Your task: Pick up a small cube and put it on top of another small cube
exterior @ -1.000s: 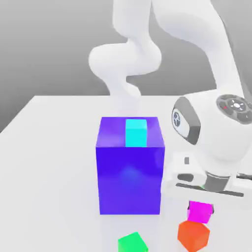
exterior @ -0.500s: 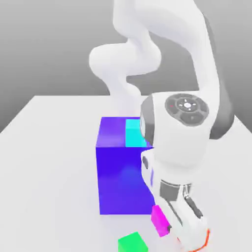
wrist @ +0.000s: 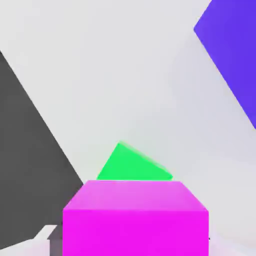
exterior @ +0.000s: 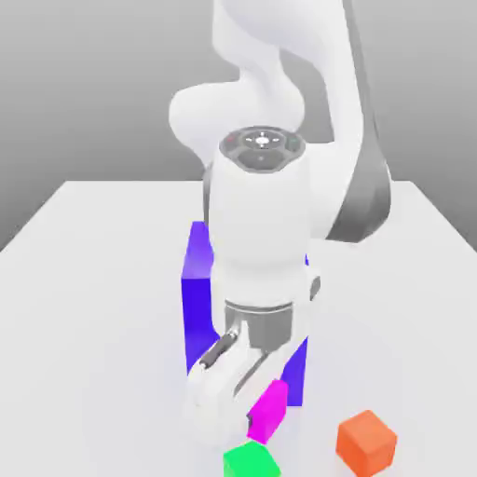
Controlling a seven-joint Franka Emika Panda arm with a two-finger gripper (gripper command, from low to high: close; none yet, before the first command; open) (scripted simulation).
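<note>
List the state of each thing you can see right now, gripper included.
Gripper: closed on the magenta cube.
Magenta cube: held in the gripper, not yet placed on the green one.
Green cube: on the table, nothing stacked on it.
Orange cube: on the table, ungripped.
Blue-violet block: standing, partly hidden behind the arm.

The blue-violet block [exterior: 198,312] stands behind the pincer [exterior: 260,430], blocking passage there.

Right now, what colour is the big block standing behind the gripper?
Blue-violet, the big block; it shows best in the exterior view.
</note>
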